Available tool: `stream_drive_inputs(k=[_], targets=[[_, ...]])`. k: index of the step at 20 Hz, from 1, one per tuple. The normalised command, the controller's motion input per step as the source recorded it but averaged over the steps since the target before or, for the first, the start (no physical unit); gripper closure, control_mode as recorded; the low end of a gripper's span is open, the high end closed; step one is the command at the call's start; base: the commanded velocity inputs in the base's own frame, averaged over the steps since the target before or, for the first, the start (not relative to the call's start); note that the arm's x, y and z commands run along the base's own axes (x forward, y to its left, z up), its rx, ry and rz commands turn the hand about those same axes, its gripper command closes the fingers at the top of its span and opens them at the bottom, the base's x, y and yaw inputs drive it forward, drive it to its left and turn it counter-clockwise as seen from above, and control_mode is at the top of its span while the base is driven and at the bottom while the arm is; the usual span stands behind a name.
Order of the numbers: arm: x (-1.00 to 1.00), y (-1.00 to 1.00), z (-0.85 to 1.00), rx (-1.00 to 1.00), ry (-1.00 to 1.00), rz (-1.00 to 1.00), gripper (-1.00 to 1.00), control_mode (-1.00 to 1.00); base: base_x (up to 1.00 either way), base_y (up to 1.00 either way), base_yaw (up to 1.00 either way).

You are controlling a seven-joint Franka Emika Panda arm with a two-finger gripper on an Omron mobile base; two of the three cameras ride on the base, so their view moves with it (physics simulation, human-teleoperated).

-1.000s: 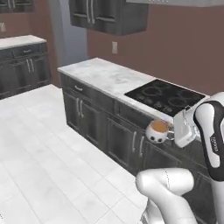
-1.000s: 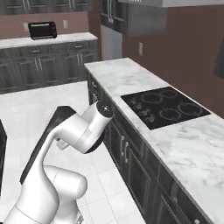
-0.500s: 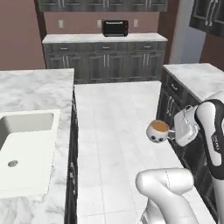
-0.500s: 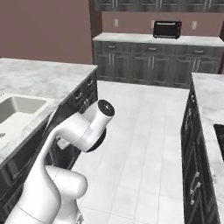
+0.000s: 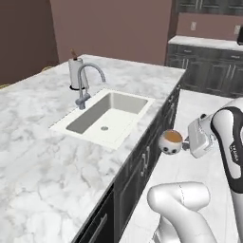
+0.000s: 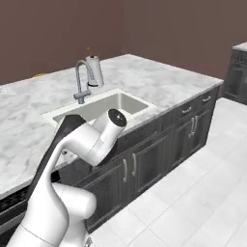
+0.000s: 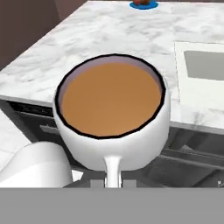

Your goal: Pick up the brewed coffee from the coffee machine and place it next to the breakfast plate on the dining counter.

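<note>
**Mug in hand beside the island**

Island counter [image 5: 42, 142]: big slab of white-grey veined marble over dark cabinets, running along my left in the left base view. Same top seen in the right base view [image 6: 159, 79] and in the hand view [image 7: 109, 35].

Sink [image 5: 107, 116]: pale basin sunk into the marble, grey curved tap [image 5: 85, 85] at its far rim, a light cylinder [image 5: 74, 72] standing just beside the tap.

My gripper [image 5: 190, 141]: clamped tight on the mug's handle, out over the floor just off the counter edge, higher than the countertop.

Mug [image 5: 170, 141]: small, round, white, upright, brown coffee up near the rim. In the hand view it sits close [image 7: 111, 116], handle toward me.

Plate [image 7: 144, 5]: bright blue, something red on it, far off on the marble, well apart from the mug.
</note>
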Motion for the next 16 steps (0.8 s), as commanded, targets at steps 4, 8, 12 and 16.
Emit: stream_drive_inputs(k=[4, 8, 12, 16], targets=[[0.00, 0.00, 0.00, 0.00, 0.00, 0.00, 1.00, 1.00, -0.47, 0.59, 0.83], [0.00, 0.00, 0.00, 0.00, 0.00, 0.00, 1.00, 1.00, -0.41, 0.79, 0.80], [0.00, 0.00, 0.00, 0.00, 0.00, 0.00, 1.00, 1.00, -0.34, 1.00, 0.73], [0.00, 0.00, 0.00, 0.00, 0.00, 0.00, 1.00, 1.00, -0.23, 1.00, 0.62]])
